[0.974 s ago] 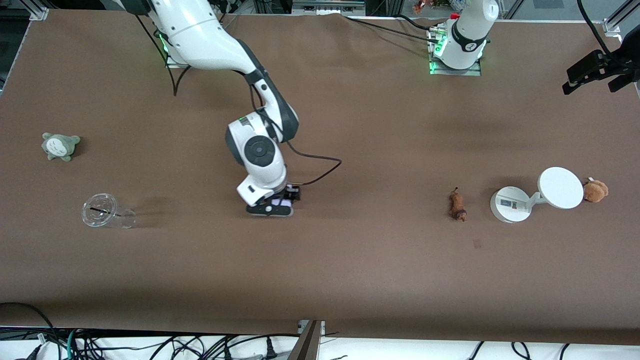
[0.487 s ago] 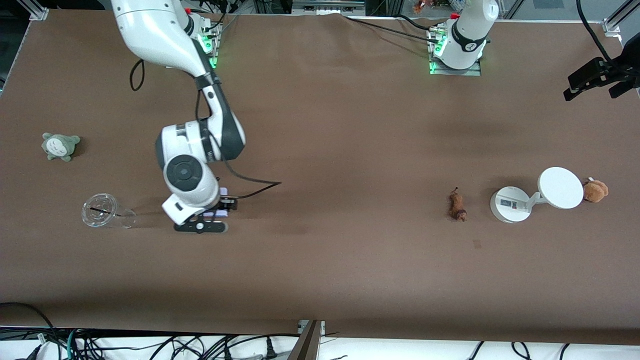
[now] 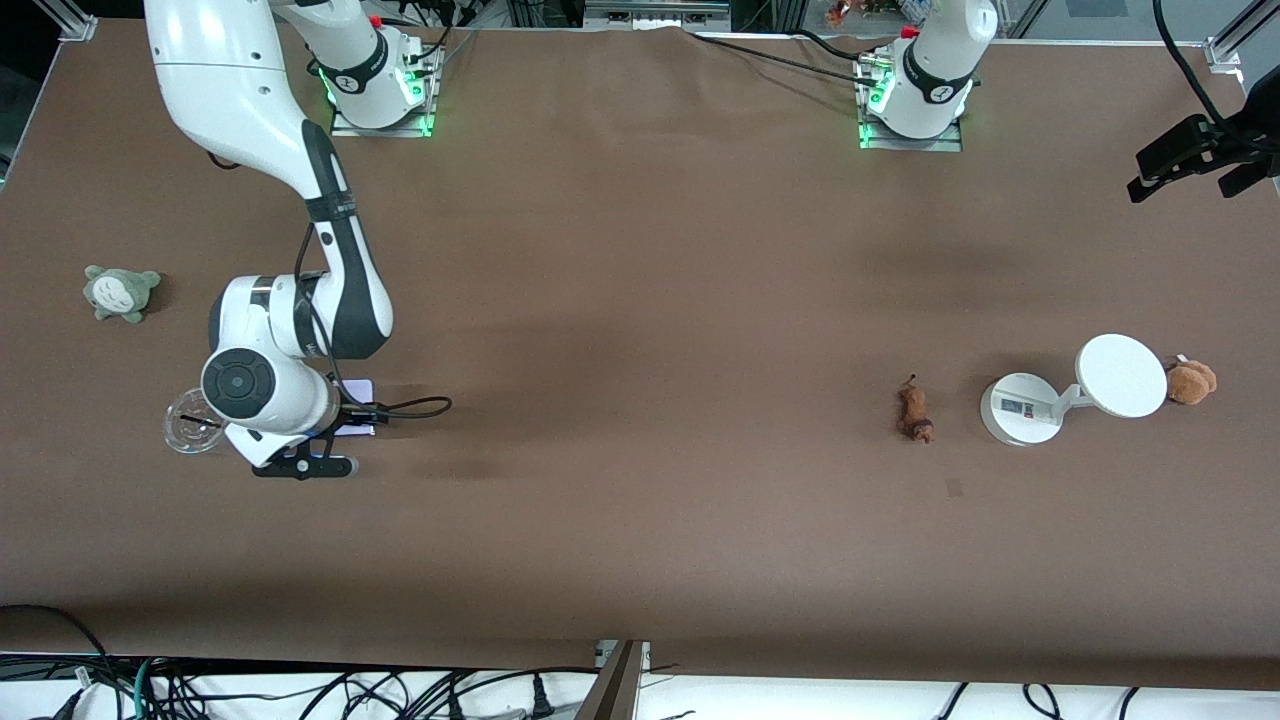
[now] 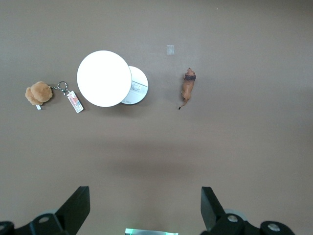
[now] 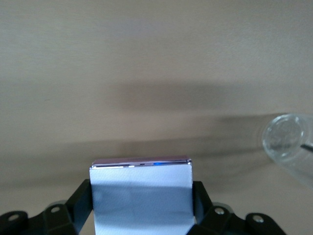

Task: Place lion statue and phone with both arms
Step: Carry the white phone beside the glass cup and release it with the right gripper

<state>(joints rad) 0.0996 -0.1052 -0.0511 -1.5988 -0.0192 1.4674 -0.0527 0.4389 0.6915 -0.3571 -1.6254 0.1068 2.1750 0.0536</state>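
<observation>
My right gripper [image 3: 340,425] is shut on the phone [image 3: 360,390], a flat pale lavender rectangle. It holds the phone low over the table beside a clear cup. In the right wrist view the phone [image 5: 142,191] sits between the two black fingers [image 5: 82,198]. The lion statue [image 3: 914,412], small and orange-brown with a darker end, lies on the table near the left arm's end. My left gripper [image 3: 1185,170] is open and empty, high above that end. In the left wrist view the gripper [image 4: 144,196] looks down on the lion statue [image 4: 188,88].
A clear cup [image 3: 190,425] lies beside my right gripper, also in the right wrist view [image 5: 288,142]. A grey-green plush [image 3: 120,290] lies farther from the front camera. A white round-based device [image 3: 1020,410] and a brown plush [image 3: 1190,380] sit beside the lion.
My right arm has carried the phone from the table's middle toward the right arm's end, up to the clear cup. My left gripper has barely moved.
</observation>
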